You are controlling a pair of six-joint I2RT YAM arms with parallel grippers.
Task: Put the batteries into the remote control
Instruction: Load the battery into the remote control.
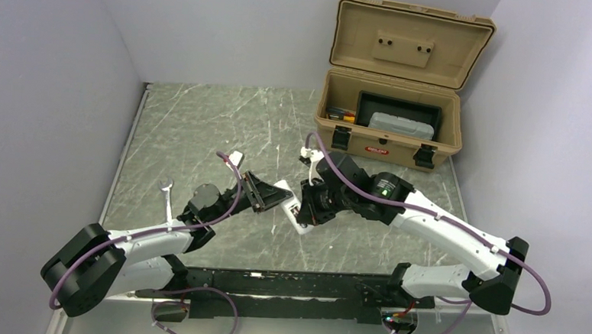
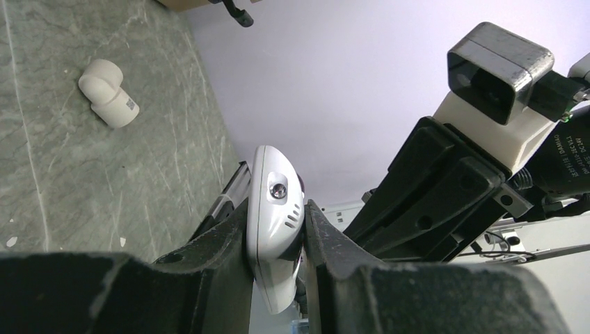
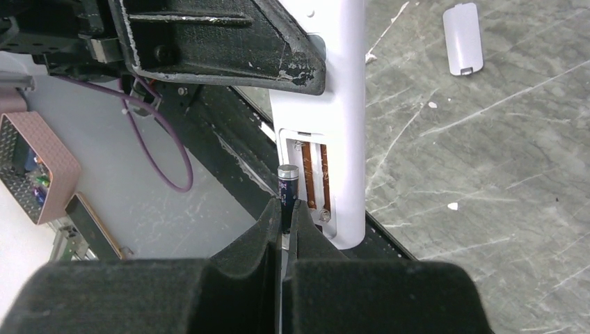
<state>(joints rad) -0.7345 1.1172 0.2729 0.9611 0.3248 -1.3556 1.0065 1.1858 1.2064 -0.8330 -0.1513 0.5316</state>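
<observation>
Right fingers [image 3: 273, 221] clamp one battery [image 3: 288, 182] just at 9 o'clock of the remote control's [image 3: 344, 104] open bay [image 3: 313, 174], seemingly lining it up. Left fingers [image 2: 233, 240] clamp the remote clear of the bench [image 3: 487, 209], presenting that bay; its cover [image 3: 463, 38] lies at 1 o'clock.

Left pincer [image 2: 277, 233] clamped in a grip, right pincer [image 3: 286, 216] pinched tight, both angled inward, tips close

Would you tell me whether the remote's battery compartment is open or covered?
Open: the right wrist view shows bare copper strips in the remote control's recess, and a white cover-like piece lies apart on the table.
</observation>
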